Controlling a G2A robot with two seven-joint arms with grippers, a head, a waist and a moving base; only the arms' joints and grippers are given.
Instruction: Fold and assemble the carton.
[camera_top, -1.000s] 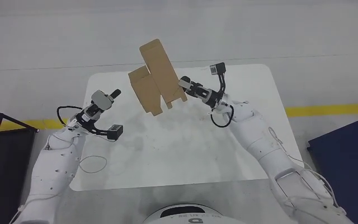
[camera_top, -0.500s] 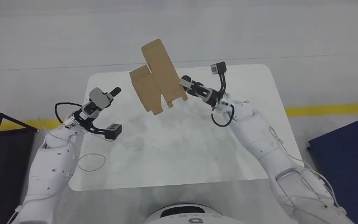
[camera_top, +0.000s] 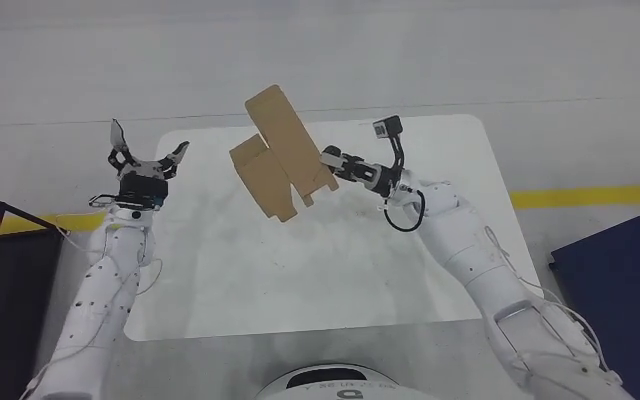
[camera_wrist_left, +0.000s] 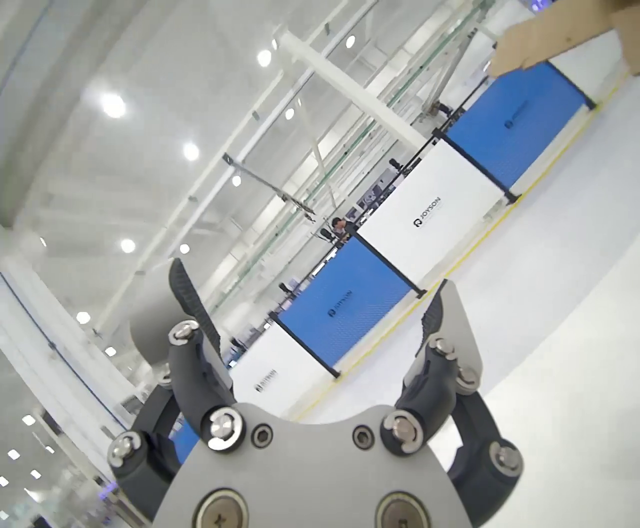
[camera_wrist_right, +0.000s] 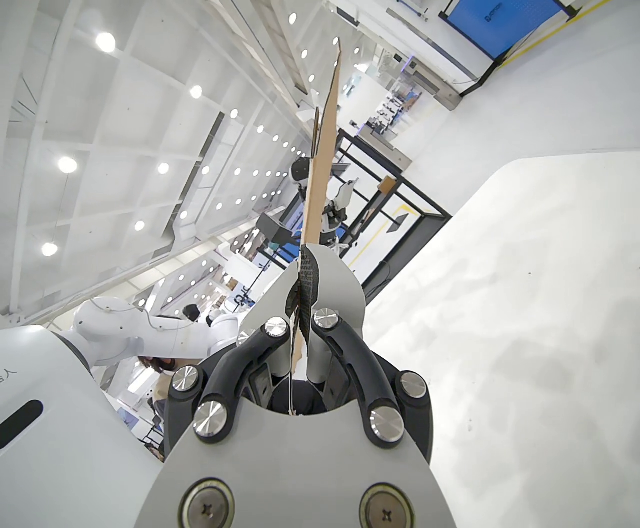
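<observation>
- Carton (camera_top: 280, 150): a flat brown cardboard blank, not yet folded into a box. It is held off the surface above the far middle part of the table (camera_top: 350, 270).
- The top view shows the carton's broad face tilted, one long panel running toward the far edge. Shorter flaps stick out on the side toward the left arm and along the nearer edge.
- Right gripper (camera_top: 328, 157): fingers pressed together on the carton's edge on the side nearest the right arm. The whole sheet hangs from this one pinch.
- Right wrist view: the carton (camera_wrist_right: 322, 165) appears edge-on as a thin brown strip rising straight out from between the pads of the right gripper (camera_wrist_right: 306, 260). The jaws are clamped tight on it. The white table (camera_wrist_right: 525, 300) lies off to one side.
- Left gripper (camera_top: 148, 140): fingers spread wide, nothing between them. It sits at the table's far left corner, pointing away from the robot and well apart from the carton.
- Left wrist view: the left gripper (camera_wrist_left: 310, 280) has both fingers splayed, with open air between them. One corner of the carton (camera_wrist_left: 550, 35) shows far off.
- Surroundings: a yellow floor line (camera_top: 575, 197) runs past the table. Blue and white barrier panels (camera_wrist_left: 345, 305) stand across the hall floor.
</observation>
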